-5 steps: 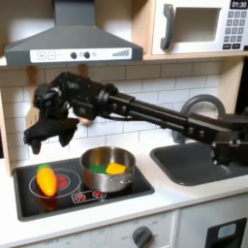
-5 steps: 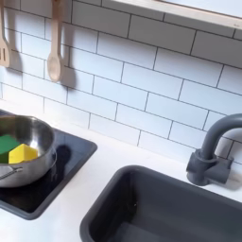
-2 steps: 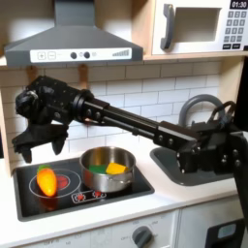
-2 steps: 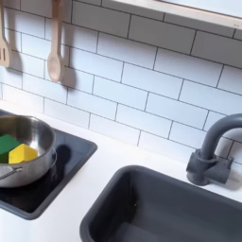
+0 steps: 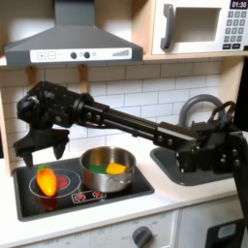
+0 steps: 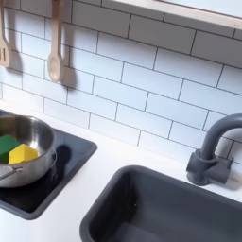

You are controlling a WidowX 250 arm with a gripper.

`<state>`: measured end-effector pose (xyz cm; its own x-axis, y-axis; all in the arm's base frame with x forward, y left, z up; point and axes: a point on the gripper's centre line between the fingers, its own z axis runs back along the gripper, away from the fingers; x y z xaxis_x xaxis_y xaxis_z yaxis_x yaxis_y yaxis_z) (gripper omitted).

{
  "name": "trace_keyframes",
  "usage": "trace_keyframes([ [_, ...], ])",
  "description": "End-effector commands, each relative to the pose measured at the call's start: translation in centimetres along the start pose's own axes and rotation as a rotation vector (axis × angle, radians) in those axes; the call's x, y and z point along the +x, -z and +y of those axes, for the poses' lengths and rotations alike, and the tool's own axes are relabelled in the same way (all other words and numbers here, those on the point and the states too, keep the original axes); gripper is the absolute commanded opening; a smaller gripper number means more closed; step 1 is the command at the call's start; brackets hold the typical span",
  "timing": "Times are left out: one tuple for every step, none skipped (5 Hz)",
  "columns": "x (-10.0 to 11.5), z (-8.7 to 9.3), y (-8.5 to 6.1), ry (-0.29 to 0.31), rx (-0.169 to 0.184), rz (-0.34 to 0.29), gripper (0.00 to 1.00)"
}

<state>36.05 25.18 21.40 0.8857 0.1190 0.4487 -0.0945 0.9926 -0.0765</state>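
A: Take the pot as the landmark. Where is the gripper?

B: In the first exterior view it hangs up and to the left of the pot, above the orange vegetable. Its fingers point down and stand apart, holding nothing, clear of the vegetable.

A: And the vegetable?

B: It lies on the stove, on the burner left of the pot, near it but not touching.

A: What does the other camera add?

B: The second exterior view is closer: the pot shows two pieces inside, one green block and one yellow block, touching each other. It also shows a wooden slotted spatula and a wooden spoon hanging on the tile wall above the pot. The sink and the one faucet lie to the right of the pot.

A: And the first exterior view alone?

B: The arm, reaching over the pot from the right, one hood above the pot, and one microwave up and to the right.

A: Anything in the way?

B: The pot's rim stands just right of the vegetable; the space under the gripper is open.
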Motion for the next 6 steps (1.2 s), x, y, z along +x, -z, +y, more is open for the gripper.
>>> trace_keyframes([
  [0.8, -0.9, 2.3, 0.013, -0.028, 0.035, 1.00],
  [0.9, -0.8, 2.7, 0.019, -0.019, 0.054, 1.00],
  [0.5, -0.1, 3.6, 0.018, -0.003, 0.110, 1.00],
  [0.0, 0.3, 4.2, 0.020, -0.010, 0.138, 1.00],
  [-0.1, 0.0, 5.1, 0.018, -0.026, 0.163, 1.00],
  [-0.1, 0.2, 5.7, 0.019, -0.032, 0.164, 1.00],
])
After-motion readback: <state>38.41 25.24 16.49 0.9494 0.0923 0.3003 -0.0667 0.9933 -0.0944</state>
